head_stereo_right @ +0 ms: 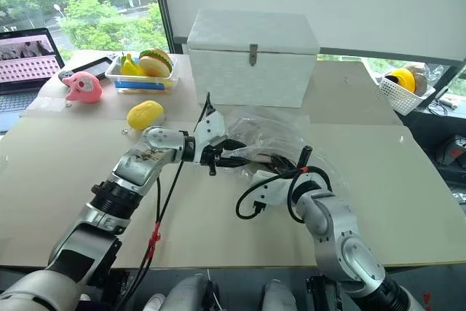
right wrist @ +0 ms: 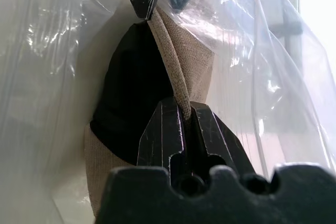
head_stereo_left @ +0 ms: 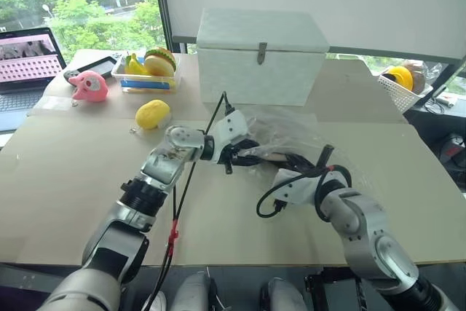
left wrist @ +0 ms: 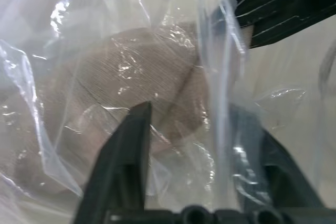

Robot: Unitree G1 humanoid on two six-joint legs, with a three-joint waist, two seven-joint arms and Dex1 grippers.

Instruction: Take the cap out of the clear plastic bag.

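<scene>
Right gripper (right wrist: pixel 185 109): nearest item. Fingers pressed together on a fold of the cap's tan edge; the dark lining hangs open just beside them.

Left gripper (left wrist: pixel 189 129): fingers part-way apart, straddling a sheet of the clear plastic bag (left wrist: pixel 63 40). One finger lies against the film over the cap; whether the film is actually pinched cannot be told. In the right wrist view its black fingertip meets the same cap edge directly ahead of the right gripper's fingers.

Cap (left wrist: pixel 131 77): beige woven fabric, still inside the bag, lying directly ahead of the left gripper and between the two tools.

Risks, judged:
- Left gripper may close on cap and film together, so bag and cap travel as one.
- Thin glossy film may slip from the fingers, leaving the bag free to follow the cap.
- The right gripper's hold is on a narrow fold only; a hard pull could lose it.

Surroundings: white latched box (head_stereo_left: pixel 261 56) just beyond both grippers, limiting forward room; yellow lemon toy (head_stereo_left: pixel 152 113) off the left gripper's outer side; pink toy (head_stereo_left: pixel 89 86) and tray of play food (head_stereo_left: pixel 145 71) further out; white basket (head_stereo_left: pixel 402 87) well beyond the right gripper. Black cables (head_stereo_left: pixel 291 172) loop beside the right wrist and could snag the bag.
</scene>
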